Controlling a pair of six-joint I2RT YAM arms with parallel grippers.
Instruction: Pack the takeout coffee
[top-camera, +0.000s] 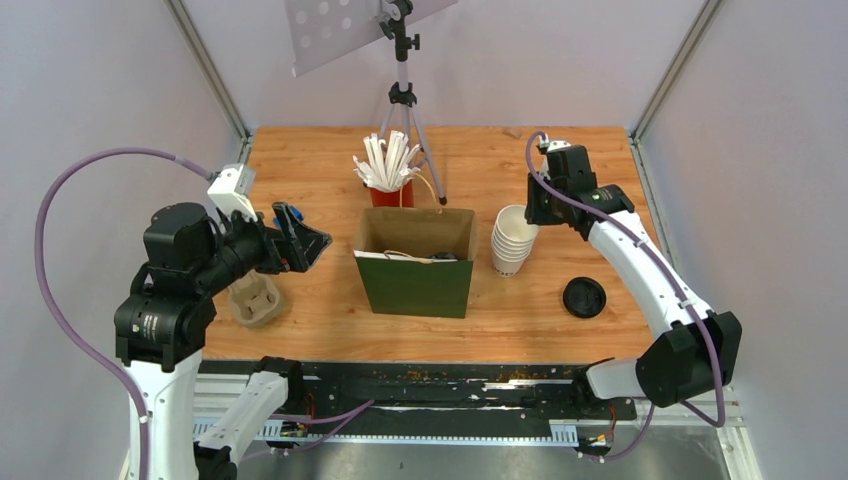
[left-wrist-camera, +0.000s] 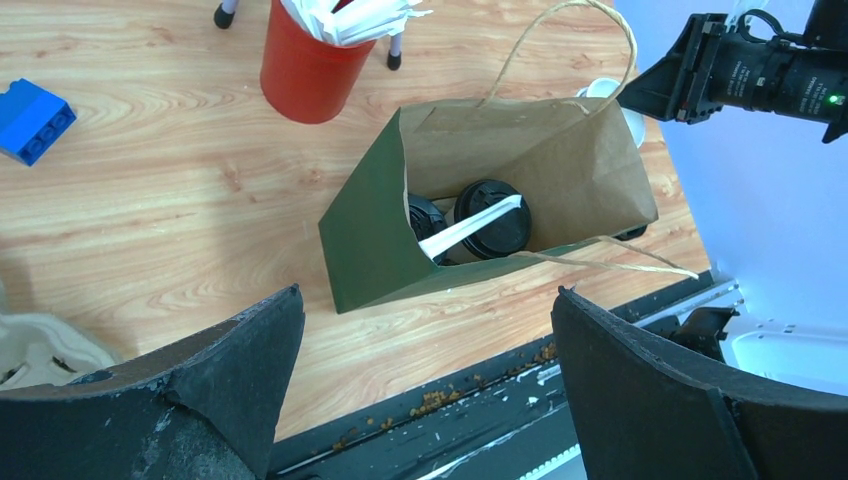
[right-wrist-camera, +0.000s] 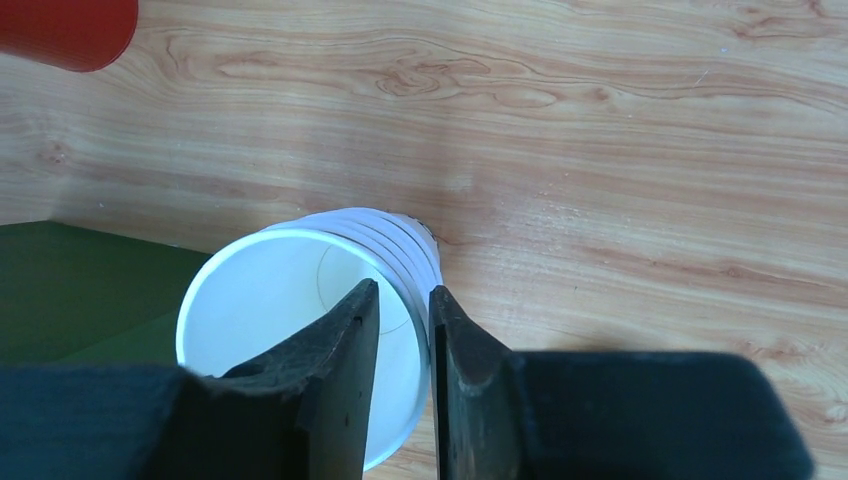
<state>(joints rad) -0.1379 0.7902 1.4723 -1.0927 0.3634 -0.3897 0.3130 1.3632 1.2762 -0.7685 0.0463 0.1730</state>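
Two grippers are presented over the light wooden table. Nearest, on the left, a brown moulded-pulp cup carrier is partly hidden under the left arm. On the right, the round black plastic lid is laid flat on the table, alone and touching no cup. The left gripper is held above the table, jaws spread fully, with nothing between them.

At centre, a dark green paper bag is stood upright and open. Two black-lidded cups are seen inside with a white straw across them; their lower parts are hidden by the bag wall.

Just beside the bag, the right gripper is set astride the rim of the topmost white paper cup of a nested stack of white cups. One finger is inside, one outside, and the jaws are narrowly apart. The wall is not pinched.

Farther back, a red cup of white straws is placed. Behind it is a tripod whose perforated panel is cut off by the frame.
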